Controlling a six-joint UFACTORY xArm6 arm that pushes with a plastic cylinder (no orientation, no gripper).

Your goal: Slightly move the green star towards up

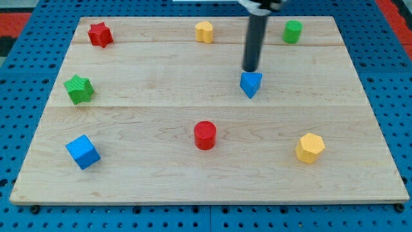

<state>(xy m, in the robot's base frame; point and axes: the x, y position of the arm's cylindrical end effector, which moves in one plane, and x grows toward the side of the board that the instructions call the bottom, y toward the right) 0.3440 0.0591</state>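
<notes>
Near the tabletop's point(193, 187) left edge sits the green star point(78, 89), light and rigid, likely to slide easily. No hand here: my tip point(250, 69) touches the blue triangle point(251, 84), well apart; push its bottom side.

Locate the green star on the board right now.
The green star sits at the view's left edge, below the red star, above the blue cube, far from my tip.
</notes>
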